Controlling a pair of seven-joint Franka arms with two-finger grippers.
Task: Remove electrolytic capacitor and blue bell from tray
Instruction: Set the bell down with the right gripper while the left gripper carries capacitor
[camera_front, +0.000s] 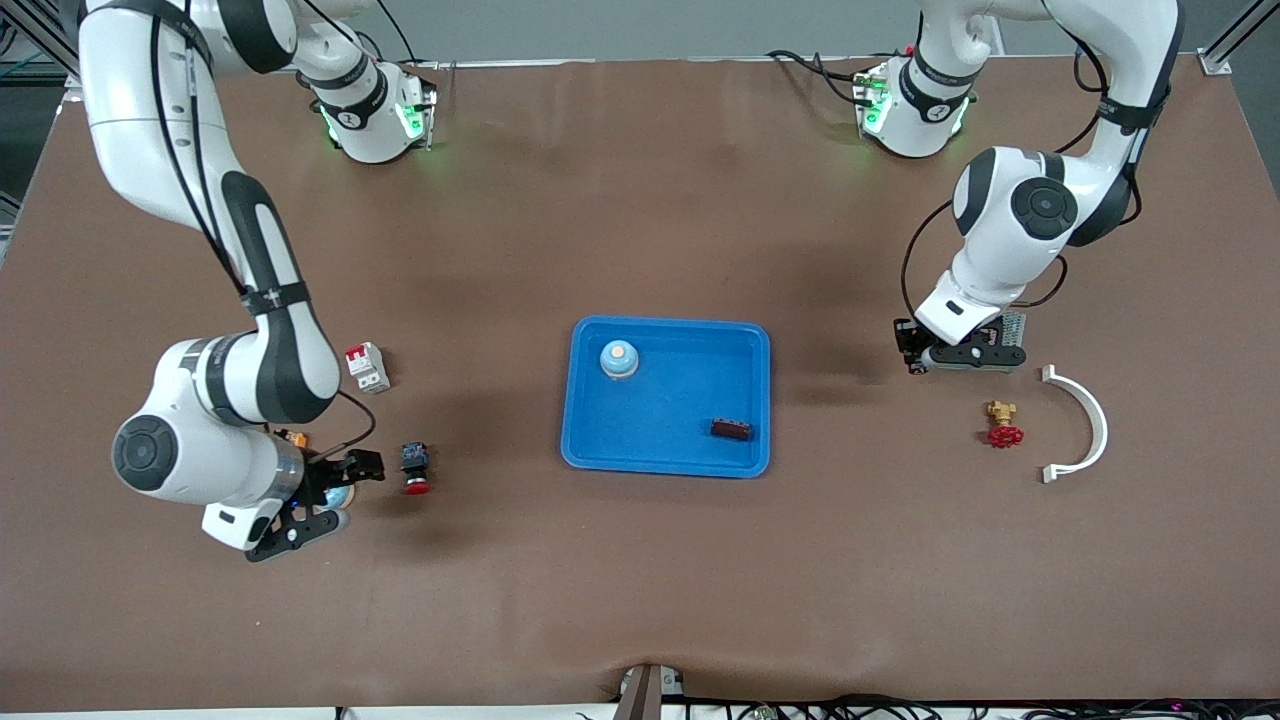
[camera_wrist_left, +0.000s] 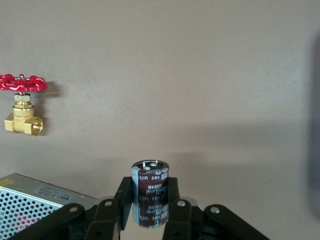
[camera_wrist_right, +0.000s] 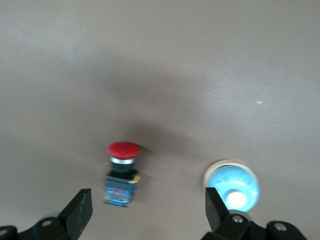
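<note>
A dark brown capacitor (camera_wrist_left: 150, 192) with white print stands upright between the black fingers of my left gripper (camera_wrist_left: 150, 195), which is shut on it. In the front view that gripper (camera_front: 958, 358) is over the table at the left arm's end, and the capacitor is hidden under it. A pale blue bell (camera_wrist_right: 232, 187) sits on the table just outside one finger of my right gripper (camera_wrist_right: 147, 205), which is open with the red push-button in view between its fingers. In the front view this bell (camera_front: 340, 497) peeks out under the right gripper (camera_front: 325, 500). Another blue bell (camera_front: 620, 360) sits in the blue tray (camera_front: 590, 440).
A red push-button (camera_wrist_right: 122, 172) (camera_front: 415, 470) stands close by the right gripper. A white and red breaker (camera_front: 367, 367) lies farther from the camera. A dark brown block (camera_front: 731, 429) lies in the tray. A brass valve (camera_front: 1002, 424) (camera_wrist_left: 22, 107), white curved bracket (camera_front: 1085, 425) and perforated metal box (camera_wrist_left: 35, 200) surround the left gripper.
</note>
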